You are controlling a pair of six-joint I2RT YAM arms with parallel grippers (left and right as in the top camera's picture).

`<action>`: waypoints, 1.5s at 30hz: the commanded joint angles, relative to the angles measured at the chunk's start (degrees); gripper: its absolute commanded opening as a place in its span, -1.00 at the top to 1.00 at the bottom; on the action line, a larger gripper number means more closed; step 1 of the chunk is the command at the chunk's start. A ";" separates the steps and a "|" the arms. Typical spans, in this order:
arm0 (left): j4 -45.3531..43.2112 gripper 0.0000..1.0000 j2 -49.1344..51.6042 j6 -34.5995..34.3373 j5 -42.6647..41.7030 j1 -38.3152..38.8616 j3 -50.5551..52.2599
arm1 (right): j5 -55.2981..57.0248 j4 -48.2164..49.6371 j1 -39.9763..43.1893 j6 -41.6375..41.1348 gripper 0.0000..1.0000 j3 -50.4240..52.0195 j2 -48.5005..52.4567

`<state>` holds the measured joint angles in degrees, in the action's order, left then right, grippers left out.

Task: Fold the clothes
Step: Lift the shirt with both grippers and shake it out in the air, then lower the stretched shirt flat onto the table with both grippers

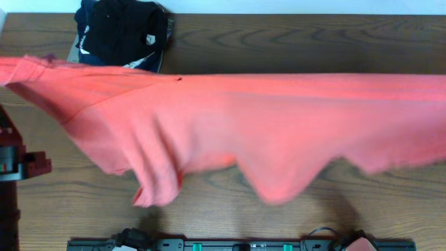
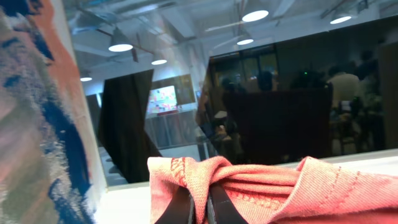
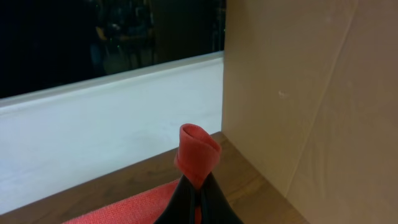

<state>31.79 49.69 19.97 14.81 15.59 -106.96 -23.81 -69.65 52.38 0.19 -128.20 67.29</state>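
Note:
The clothes (image 1: 265, 125), a red-orange T-shirt, hang stretched in a wide band across the table (image 1: 293, 42), with the lower edge drooping in loose folds toward the front. In the left wrist view my left gripper (image 2: 203, 202) is shut on a bunched, stitched hem of the clothes (image 2: 267, 186). In the right wrist view my right gripper (image 3: 199, 199) is shut on a rolled fold of the clothes (image 3: 198, 149), which sticks up above the black fingertips. The overhead view hides both grippers: they are beyond the left and right ends of the shirt. No lettering or graphic shows.
A pile of dark folded garments (image 1: 122, 35) lies at the back left of the table, partly behind the stretched shirt. Part of the left arm (image 1: 17, 164) shows at the left edge. A beige panel (image 3: 311, 93) stands close to the right gripper.

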 commanded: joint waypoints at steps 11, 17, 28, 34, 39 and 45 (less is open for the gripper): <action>-3.43 0.88 10.49 5.99 10.78 -0.42 -2.54 | -0.50 -0.87 1.53 -0.22 0.98 0.48 9.27; -2.27 0.88 25.97 4.07 10.73 -0.39 -2.51 | 0.35 -7.06 -4.33 3.78 0.97 0.63 20.06; -5.99 0.88 54.05 -3.41 5.88 -0.42 -2.51 | 10.40 1.86 -18.69 3.74 0.97 1.64 44.70; -18.32 0.88 65.51 -3.39 5.16 -0.39 -2.51 | 10.51 15.67 -24.30 2.60 0.97 1.64 57.18; -21.62 0.87 69.02 -3.45 5.11 -0.17 -2.49 | 10.88 20.96 -26.80 2.64 0.98 1.64 62.31; -16.50 0.88 69.07 -7.72 5.11 0.13 -2.23 | 10.95 17.79 -26.77 2.62 0.98 1.64 62.73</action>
<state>13.47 119.90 15.64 18.22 16.16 -108.68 -14.33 -50.96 25.19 2.92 -126.15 131.20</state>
